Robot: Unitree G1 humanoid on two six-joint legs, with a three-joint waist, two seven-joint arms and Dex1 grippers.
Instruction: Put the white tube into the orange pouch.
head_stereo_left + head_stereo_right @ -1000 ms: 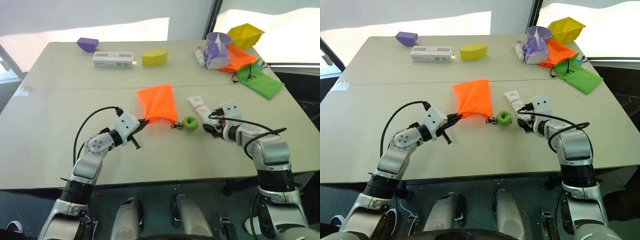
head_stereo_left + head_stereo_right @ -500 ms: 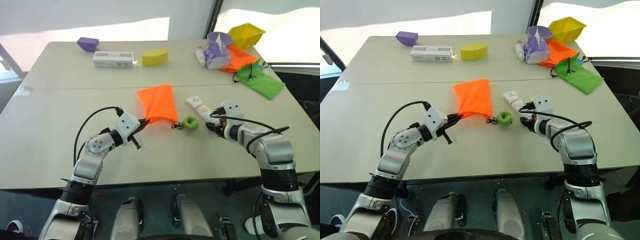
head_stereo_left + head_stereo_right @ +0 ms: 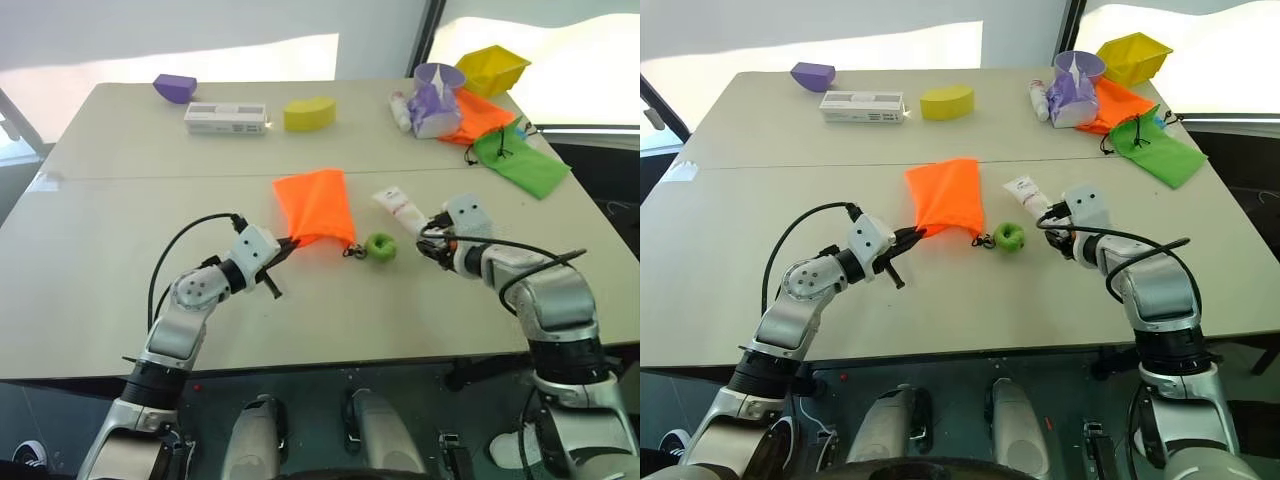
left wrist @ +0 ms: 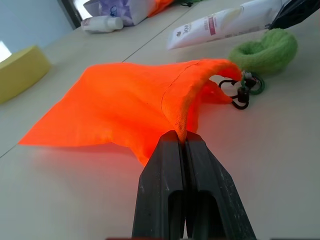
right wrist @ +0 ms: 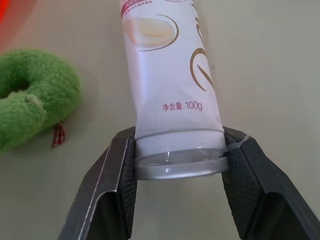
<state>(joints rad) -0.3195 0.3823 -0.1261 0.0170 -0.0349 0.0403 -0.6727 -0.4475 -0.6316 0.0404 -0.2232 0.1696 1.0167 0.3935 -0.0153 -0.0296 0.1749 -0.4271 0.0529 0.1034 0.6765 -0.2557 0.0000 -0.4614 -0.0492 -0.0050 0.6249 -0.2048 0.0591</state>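
The orange pouch (image 3: 315, 205) lies mid-table, its black cord ending beside a green ball (image 3: 380, 246). My left gripper (image 3: 288, 243) is shut on the pouch's near rim (image 4: 182, 112) and holds the mouth slightly raised. The white tube (image 3: 397, 207), with pink-red print, lies just right of the ball, pointing away from me. My right gripper (image 3: 428, 245) is shut on the tube's near end (image 5: 175, 145), one finger (image 5: 112, 195) on each side of it. The tube's far end is cut off in the right wrist view.
Along the far edge lie a purple block (image 3: 175, 88), a flat white box (image 3: 226, 117) and a yellow block (image 3: 309, 113). At the far right are a small bottle (image 3: 400, 110), a purple cup (image 3: 437, 95), a yellow bin (image 3: 490, 68), a darker orange pouch (image 3: 477, 115) and a green pouch (image 3: 520, 160).
My right gripper has closed on the tube's near end, rolled and risen slightly; the tube has shifted with it. The left gripper and the pouch have stayed put.
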